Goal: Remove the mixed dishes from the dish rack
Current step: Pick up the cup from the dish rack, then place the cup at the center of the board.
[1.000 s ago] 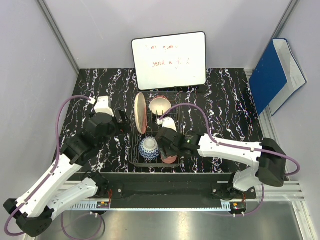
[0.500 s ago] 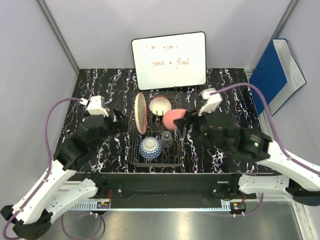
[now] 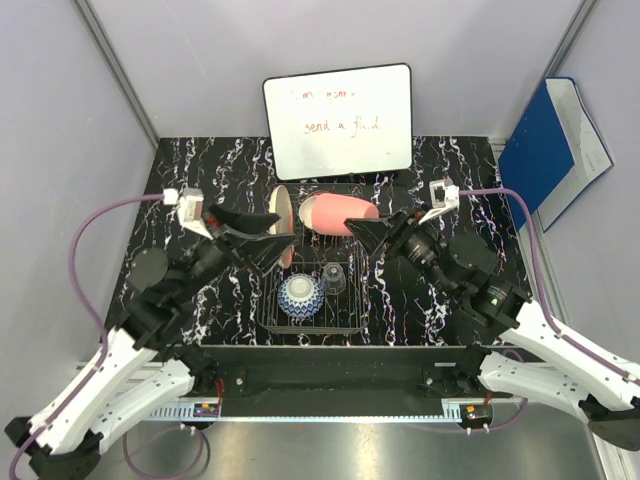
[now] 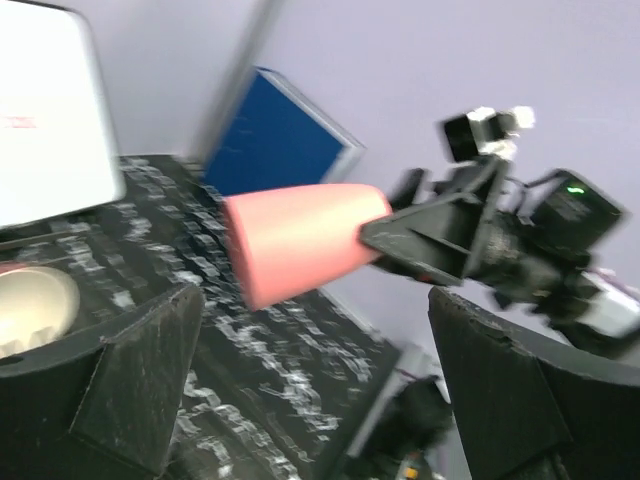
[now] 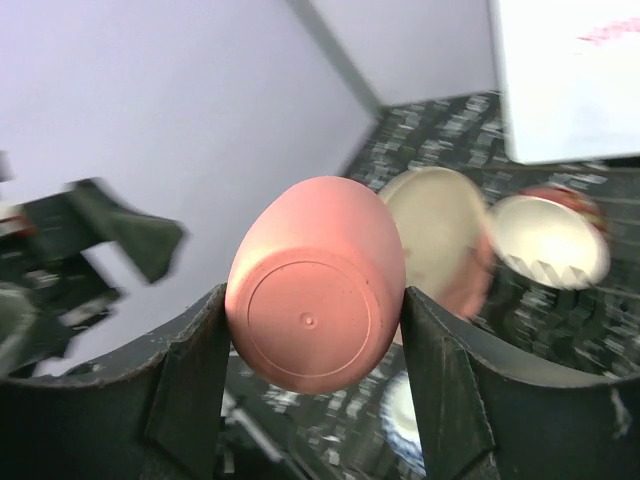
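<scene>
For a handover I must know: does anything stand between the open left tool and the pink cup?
Nothing visible does. The cup, held by the right tool above the rack, faces the left tool across open air.

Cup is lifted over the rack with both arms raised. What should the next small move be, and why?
Probably the left gripper should ease forward until its open fingers come around the cup's mouth end. The right gripper holds the cup sideways in the air above the rack, mouth toward the left gripper, which is open, faces it, and is not yet touching it.
</scene>
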